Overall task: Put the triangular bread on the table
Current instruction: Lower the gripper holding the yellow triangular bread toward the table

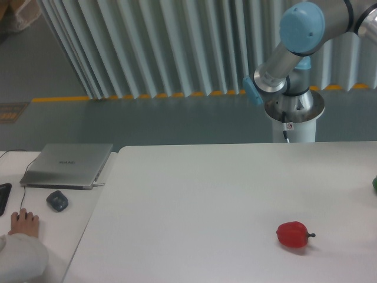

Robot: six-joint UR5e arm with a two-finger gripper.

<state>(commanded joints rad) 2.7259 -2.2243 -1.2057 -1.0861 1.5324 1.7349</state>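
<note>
The large white table (194,200) fills the lower right of the camera view. The triangular bread is out of view. Only the arm's base (293,112) and its silver and blue upper links (301,25) show at the top right, running out of the frame's right edge. The gripper is out of view.
A red pepper (293,234) with a dark stem lies on the table at the lower right. A green object (374,184) peeks in at the right edge. On the smaller desk at left are a grey laptop (68,164), a dark mouse (57,201) and a person's hand (25,224).
</note>
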